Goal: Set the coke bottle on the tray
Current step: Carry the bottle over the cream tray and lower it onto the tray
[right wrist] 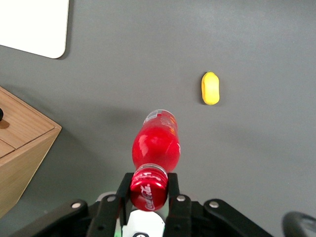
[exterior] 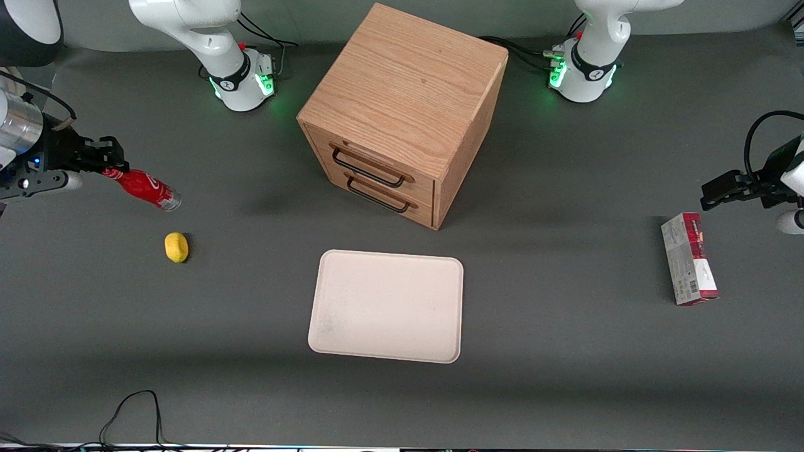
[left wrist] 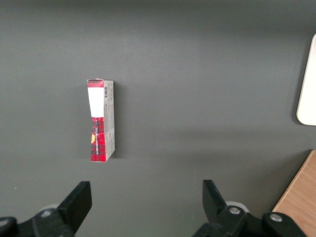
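Near the working arm's edge of the bench, the gripper [exterior: 108, 164] pinched the coke bottle [exterior: 143, 189] at its cap, tilted, apparently lifted, well apart from the tray [exterior: 387, 306]. Light, rigid and smooth, it could swivel.

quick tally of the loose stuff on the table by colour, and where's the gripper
red: 2, the coke bottle and the carton
yellow: 1, the lemon
cream-white: 1, the tray
wood: 1, the drawer cabinet
total: 5
The gripper is shut on the coke bottle's cap at the working arm's end.
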Controlling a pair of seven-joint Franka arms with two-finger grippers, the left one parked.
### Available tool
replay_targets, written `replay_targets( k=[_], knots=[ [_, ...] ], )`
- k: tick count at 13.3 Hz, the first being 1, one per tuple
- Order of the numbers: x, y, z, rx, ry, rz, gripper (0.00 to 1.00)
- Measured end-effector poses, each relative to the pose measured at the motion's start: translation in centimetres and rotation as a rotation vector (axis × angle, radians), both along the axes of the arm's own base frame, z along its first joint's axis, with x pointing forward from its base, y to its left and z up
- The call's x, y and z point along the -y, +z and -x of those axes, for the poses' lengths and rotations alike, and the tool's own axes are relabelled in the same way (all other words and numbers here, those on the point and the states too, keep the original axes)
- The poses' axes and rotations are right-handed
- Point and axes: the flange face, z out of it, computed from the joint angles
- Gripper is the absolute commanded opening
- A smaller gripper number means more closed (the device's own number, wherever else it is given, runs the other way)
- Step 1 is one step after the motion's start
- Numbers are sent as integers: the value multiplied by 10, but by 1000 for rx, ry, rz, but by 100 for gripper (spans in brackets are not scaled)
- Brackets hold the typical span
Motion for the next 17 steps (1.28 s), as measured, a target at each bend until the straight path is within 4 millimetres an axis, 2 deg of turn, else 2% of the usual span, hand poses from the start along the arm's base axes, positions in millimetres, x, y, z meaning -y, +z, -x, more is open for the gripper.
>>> replay_targets(
  k=[3,5,7,9,12,15,17],
  knots=[
    [-3,-6,-2,1,5,1,0],
    [-21,-13,-14,6,-12,12,0],
    [-55,-22,-46,13,-40,24,0],
    [-91,-38,-90,14,-110,23,0],
    [-147,-77,-144,-5,-216,-5,0],
    [-215,-115,-175,28,-271,-4,0],
    [-263,-149,-189,89,-322,2,0]
  ],
)
